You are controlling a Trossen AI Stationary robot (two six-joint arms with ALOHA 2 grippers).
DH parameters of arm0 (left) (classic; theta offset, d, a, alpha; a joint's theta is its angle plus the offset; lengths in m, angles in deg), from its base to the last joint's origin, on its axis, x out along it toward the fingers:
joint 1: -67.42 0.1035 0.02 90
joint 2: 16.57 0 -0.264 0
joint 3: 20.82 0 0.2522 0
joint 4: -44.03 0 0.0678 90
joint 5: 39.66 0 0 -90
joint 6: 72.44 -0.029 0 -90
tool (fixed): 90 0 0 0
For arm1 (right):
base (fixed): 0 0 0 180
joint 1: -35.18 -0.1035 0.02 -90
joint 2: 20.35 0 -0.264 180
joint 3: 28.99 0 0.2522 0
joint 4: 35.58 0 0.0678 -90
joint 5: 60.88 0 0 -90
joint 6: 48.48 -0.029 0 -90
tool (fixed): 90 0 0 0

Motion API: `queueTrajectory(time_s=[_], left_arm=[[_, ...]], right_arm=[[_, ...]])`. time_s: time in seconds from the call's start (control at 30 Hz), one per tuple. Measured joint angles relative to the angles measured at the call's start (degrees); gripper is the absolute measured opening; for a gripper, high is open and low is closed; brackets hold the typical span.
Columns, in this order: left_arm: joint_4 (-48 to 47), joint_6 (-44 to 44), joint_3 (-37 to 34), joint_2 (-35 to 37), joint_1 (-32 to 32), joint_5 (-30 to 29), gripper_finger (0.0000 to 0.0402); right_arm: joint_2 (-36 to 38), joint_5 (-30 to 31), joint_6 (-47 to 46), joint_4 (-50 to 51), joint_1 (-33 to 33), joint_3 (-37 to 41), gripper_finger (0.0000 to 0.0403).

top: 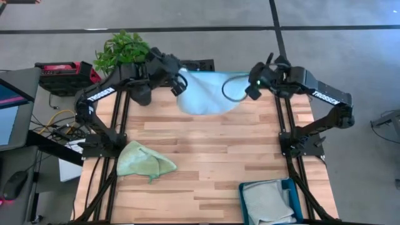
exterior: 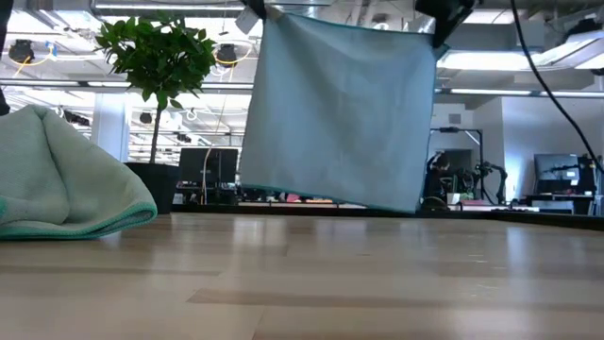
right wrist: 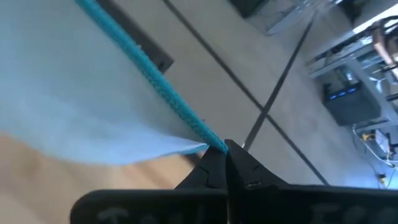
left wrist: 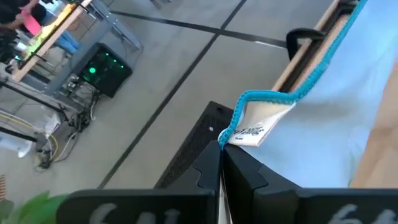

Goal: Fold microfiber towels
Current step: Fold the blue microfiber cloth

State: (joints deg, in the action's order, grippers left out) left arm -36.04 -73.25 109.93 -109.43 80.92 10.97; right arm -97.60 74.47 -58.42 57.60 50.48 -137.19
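A light blue microfiber towel [top: 206,92] hangs spread out above the table's far edge, held at its two top corners. My left gripper [top: 179,84] is shut on one corner and my right gripper [top: 251,87] is shut on the other. In the low view the blue towel [exterior: 340,109] hangs as a flat sheet, its lower edge just above the tabletop. A light green towel [top: 145,160] lies crumpled on the table's near left. A grey towel [top: 269,201] lies in a teal bin [top: 242,199] at the near right. My left gripper pinches the blue towel's top corner [left wrist: 231,132] between its two fingers, right by the white tag [left wrist: 255,127]. The towel hangs below, lifted clear of the table. My right gripper pinches the opposite top corner [right wrist: 208,144] at the teal hem, between its fingertips. The top edge runs nearly straight between the two holds.
A potted plant [top: 122,50] stands at the far left corner, behind my left arm. A red device [top: 65,72] and cables lie off the table's left side. The bare wooden tabletop [top: 219,156] stretches between the green towel and the bin.
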Motion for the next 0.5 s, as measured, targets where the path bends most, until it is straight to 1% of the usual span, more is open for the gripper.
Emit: queueTrajectory(time_s=[0.1,0.2,0.27,0.33,0.4,0.5], left_arm=[[1.78,-2.46,0.00,0.00,2.31,0.62,0.0000],[0.62,-2.71,0.00,0.00,2.94,1.81,0.0000],[-2.15,-1.73,0.00,0.00,2.38,3.60,0.0000],[-5.82,-0.40,-0.17,0.00,1.40,6.80,0.0000],[-8.00,1.47,-1.96,0.09,0.20,10.01,0.0000],[-11.11,4.35,-5.77,-0.09,-2.00,14.11,0.0000]], right_arm=[[0.00,0.23,4.70,-5.57,2.59,-0.01,0.0007],[0.13,-0.83,5.18,-6.03,2.94,-0.01,0.0004],[0.13,-3.18,3.69,-3.57,1.98,-0.01,0.0003],[0.13,-7.34,1.45,-0.26,0.71,-0.01,0.0003],[-0.07,-11.13,-0.91,1.92,-1.39,0.60,0.0005],[-0.35,-15.49,-4.74,2.81,-5.04,4.10,0.0004]])
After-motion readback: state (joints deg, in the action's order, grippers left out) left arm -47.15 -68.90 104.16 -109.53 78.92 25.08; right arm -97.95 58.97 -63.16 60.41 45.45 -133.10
